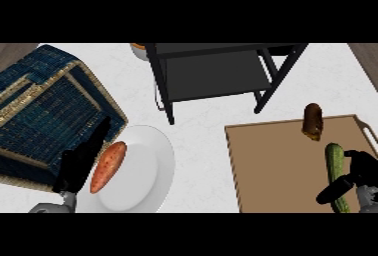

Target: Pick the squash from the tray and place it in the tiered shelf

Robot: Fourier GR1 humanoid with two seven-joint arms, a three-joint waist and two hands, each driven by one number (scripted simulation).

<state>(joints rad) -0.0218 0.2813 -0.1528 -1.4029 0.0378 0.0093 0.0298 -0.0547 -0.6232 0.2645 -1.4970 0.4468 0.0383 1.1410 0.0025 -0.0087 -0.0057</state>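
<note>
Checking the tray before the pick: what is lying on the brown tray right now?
On the brown tray lie a long green squash and a dark brown vegetable at its far edge. The right hand covers part of the squash and the tray's near right corner.

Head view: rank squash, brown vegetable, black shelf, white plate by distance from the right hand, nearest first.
From the right hand:
1. Squash, green, on the tray's right side, right beside the fingers.
2. Brown vegetable, at the tray's far edge.
3. Black shelf, far centre of the counter.
4. White plate, left, beside the basket.

Head view, steeply down — counter close
</note>
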